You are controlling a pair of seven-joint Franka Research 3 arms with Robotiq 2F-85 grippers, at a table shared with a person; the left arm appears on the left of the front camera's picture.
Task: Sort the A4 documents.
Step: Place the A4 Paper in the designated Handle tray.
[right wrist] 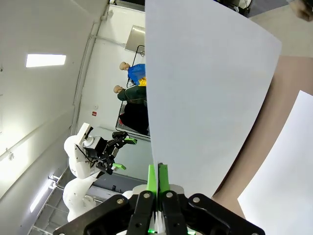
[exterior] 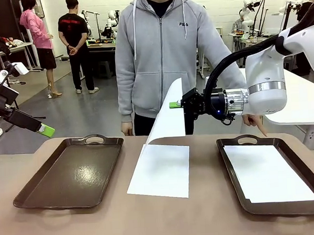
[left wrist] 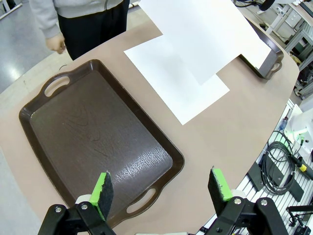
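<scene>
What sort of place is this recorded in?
Likely a robotics lab hall: the right gripper holds an A4 sheet over a table with brown trays, bundled cables lie by its edge, people stand on open floor behind.

The right arm (exterior: 270,74) reaches in from the right edge of the front view with its wrist level. The right gripper (exterior: 176,104) points toward picture left at mid-frame, green pads pressed together on the edge of an A4 document (exterior: 170,122). At the left edge, the left gripper (exterior: 46,130) angles down and to the right. In its own wrist view the jaws stand wide apart with nothing between them.
</scene>
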